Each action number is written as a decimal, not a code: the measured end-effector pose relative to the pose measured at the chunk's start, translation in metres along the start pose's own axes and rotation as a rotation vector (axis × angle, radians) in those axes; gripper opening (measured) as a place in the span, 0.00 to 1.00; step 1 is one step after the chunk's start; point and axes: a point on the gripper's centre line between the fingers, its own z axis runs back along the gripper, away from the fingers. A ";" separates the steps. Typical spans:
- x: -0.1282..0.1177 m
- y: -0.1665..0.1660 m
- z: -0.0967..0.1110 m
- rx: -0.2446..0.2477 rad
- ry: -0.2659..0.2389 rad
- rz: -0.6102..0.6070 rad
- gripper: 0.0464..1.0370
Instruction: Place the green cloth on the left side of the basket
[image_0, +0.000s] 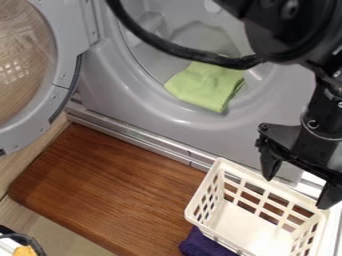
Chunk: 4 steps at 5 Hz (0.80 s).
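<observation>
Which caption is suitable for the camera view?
Open end effector near a white basket; green cloth lies inside a grey machine.

Hangs down from top edge at right with black arm (287, 30). Loops black cable (177, 51) from arm housing in an arc up-left to top edge. Holds wrist (322, 117) roughly vertical near right edge. Points end effector (296, 192) downward at lower right, with fingers (268, 162) spread well apart. Slants finger pair down to the right.
</observation>
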 end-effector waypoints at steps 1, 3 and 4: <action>-0.005 0.001 -0.007 0.009 0.027 -0.002 0.96; 0.007 0.061 -0.012 0.038 0.068 0.177 0.96; 0.007 0.082 -0.013 0.051 0.075 0.251 0.96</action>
